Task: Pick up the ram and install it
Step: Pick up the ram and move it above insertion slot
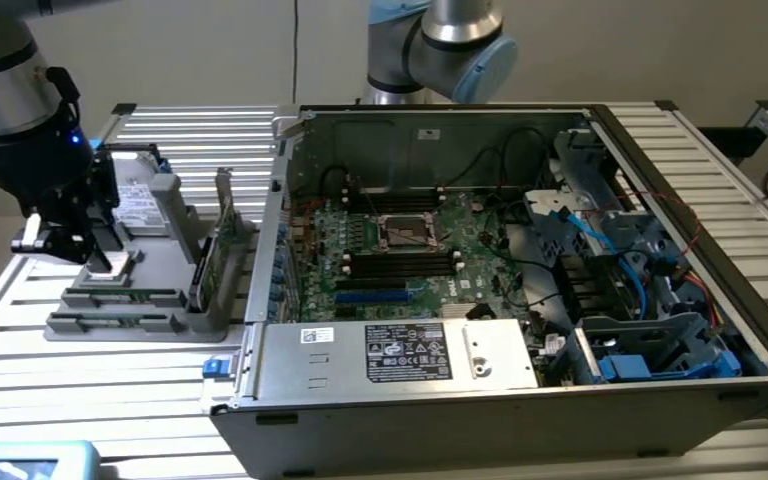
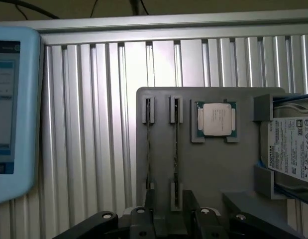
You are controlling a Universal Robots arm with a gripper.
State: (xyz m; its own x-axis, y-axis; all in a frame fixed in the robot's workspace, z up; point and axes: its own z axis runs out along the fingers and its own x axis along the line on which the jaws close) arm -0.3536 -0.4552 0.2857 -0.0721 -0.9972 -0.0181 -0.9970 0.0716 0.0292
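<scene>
Worktop (image 1: 37,400): ribbed aluminium slats | holder (image 2: 213,169): flat grey plastic block, 2 narrow slots | my hand (image 2: 175,220): black, part open, gripping nothing, above holder | ram (image 2: 176,144): thin green stick, edge-up in slot beneath me

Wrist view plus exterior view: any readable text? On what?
"TOSHIBA": on the hard drive label, printed sideways; its other print is too small to read.
Markings on the processor chip: too small to read.
Text on the blue-framed screen: blurred.
Print on the power supply label: too small to read.
</scene>
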